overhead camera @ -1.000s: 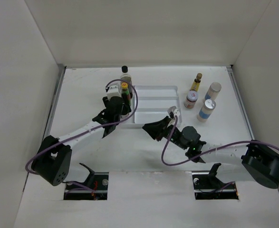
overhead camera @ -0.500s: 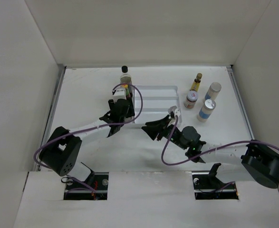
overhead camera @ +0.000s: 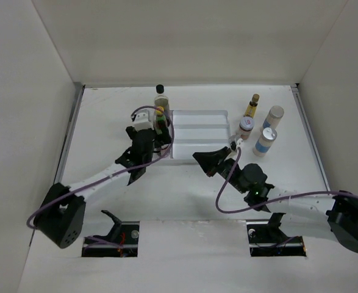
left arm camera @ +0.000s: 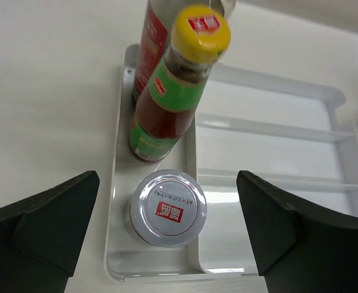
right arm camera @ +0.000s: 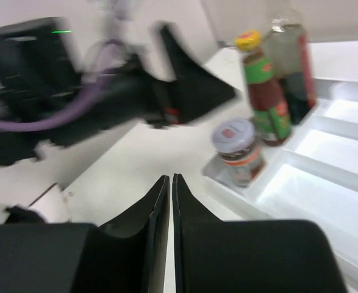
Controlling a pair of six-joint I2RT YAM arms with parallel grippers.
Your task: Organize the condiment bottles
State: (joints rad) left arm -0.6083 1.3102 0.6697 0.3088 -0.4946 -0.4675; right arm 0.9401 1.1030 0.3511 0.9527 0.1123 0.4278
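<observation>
The white tray's (left arm camera: pixel 276 152) left column holds three condiment bottles in a row. Nearest is a short silver-lidded jar (left arm camera: pixel 168 207), then a red-green yellow-capped bottle (left arm camera: pixel 172 91), then a tall dark bottle (left arm camera: pixel 154 43) with a black cap (overhead camera: pixel 160 89). My left gripper (left arm camera: pixel 168 183) hangs open above the jar, fingers wide on either side and touching nothing. My right gripper (right arm camera: pixel 169 178) is shut and empty, high over the table just before the tray's front edge (overhead camera: pixel 198 157). To the right of the tray stand a slim amber bottle (overhead camera: pixel 252 105), a short jar (overhead camera: pixel 245 127) and two blue-white cylinders (overhead camera: pixel 275 116) (overhead camera: pixel 265 140).
The tray's (overhead camera: pixel 197 137) other long compartments hold nothing. White walls enclose the table at the back and both sides. The left arm's gripper (right arm camera: pixel 166 85) shows blurred in the right wrist view, to the left of the jar (right arm camera: pixel 236 149).
My left gripper has opened and let go of the short jar in the tray's left column. The right arm has shifted to the right and its gripper has shut.
</observation>
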